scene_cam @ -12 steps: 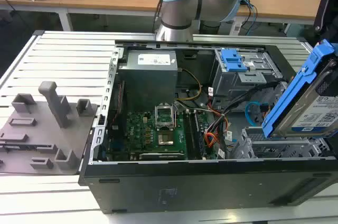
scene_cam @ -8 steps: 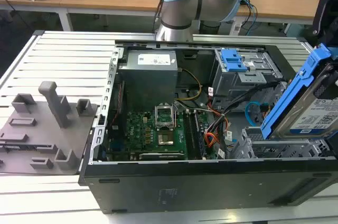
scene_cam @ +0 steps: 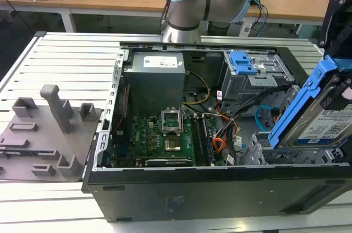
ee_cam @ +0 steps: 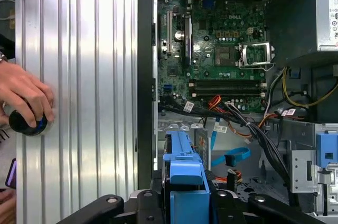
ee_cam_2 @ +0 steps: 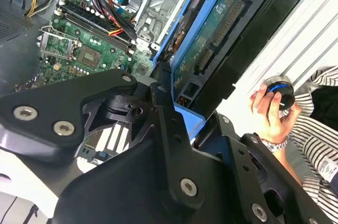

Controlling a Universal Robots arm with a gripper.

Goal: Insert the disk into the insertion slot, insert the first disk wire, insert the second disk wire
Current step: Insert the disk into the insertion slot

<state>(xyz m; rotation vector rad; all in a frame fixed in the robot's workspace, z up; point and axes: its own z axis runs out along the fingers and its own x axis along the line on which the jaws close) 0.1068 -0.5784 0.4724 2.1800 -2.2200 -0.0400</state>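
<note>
The hand (scene_cam: 331,60) was clenched on the disk (scene_cam: 324,123), gripping its blue carrier by the upper end. In the exterior view the disk hung steeply tilted at the exterior view's right, over the near corner of the open computer case (scene_cam: 192,189), label side out. Its lower end reached down to the insertion slot (scene_cam: 264,155), the perforated grey cage below it. Whether it had entered the bay could not be told. The second disk wire (scene_cam: 261,113) looped just beside the disk's lower edge, towards the motherboard (scene_cam: 165,134). The taller cage with the blue latch (scene_cam: 242,62) stood farther back.

The second wrist view showed the disk's other face (ee_cam_2: 211,49), a green circuit board with its connectors. Black fingers (ee_cam_2: 163,108) pressed against the carrier's edge there.

The first wrist view looked along the carrier's narrow blue edge (ee_cam: 185,166), held between the two sides of the hand (ee_cam: 185,195). The light-blue wire (ee_cam: 232,155) lay loose beyond it, near an orange and red wire bundle (ee_cam: 214,101).

Both wrist views took in a person's hand (ee_cam: 24,94) resting on a round black knob (ee_cam: 26,122). It sat on the ribbed metal worktop (ee_cam: 90,76) outside the case.
</note>
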